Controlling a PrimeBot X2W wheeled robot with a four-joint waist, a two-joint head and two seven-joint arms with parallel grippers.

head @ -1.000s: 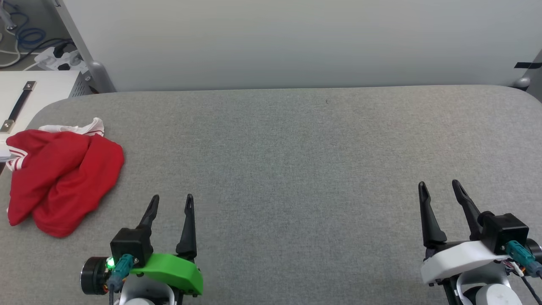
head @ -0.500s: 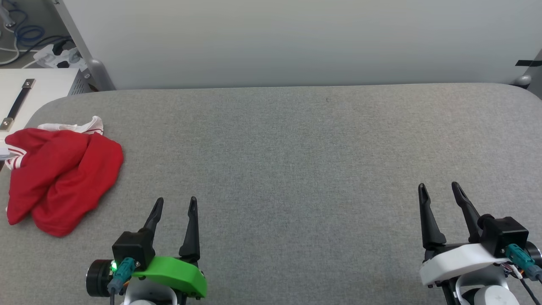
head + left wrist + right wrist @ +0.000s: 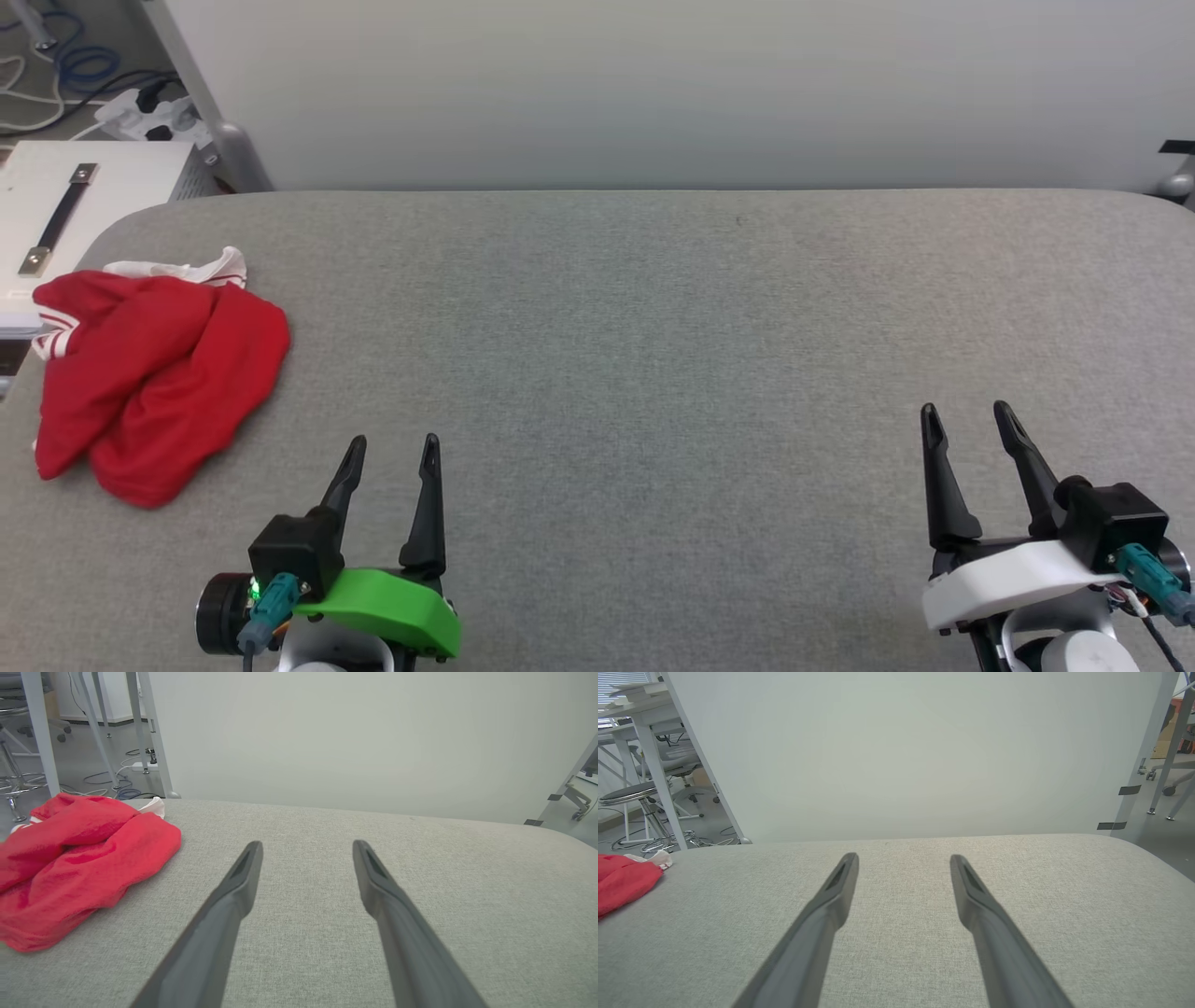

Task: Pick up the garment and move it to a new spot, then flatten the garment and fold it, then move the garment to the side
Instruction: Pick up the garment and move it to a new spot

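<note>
At the left end of the grey worktop [image 3: 653, 327] a red shirt [image 3: 159, 383] lies crumpled in a loose heap, its left edge reaching the worktop's rim. A white sleeve [image 3: 201, 268] with red-and-white striped trim pokes out on the far side of the heap, and another bit of striped trim shows on its left. Just to the right of the shirt and nearer the robot, the left tool [image 3: 394, 441] hangs over the bare grey fabric with its two dark fingers spread apart, holding nothing and clear of the shirt. In the left wrist view the heap sits off to the left of those fingers. Well away to the right of the shirt, towards the other end of the worktop, the right tool [image 3: 964, 408] also has its fingers apart and empty. Beyond the shirt, off the worktop, stands a white box [image 3: 121, 177] with a black strap handle, and behind that a power strip [image 3: 154, 117] and cables lie on the floor. A pale panel [image 3: 653, 93] rises along the worktop's far edge.
</note>
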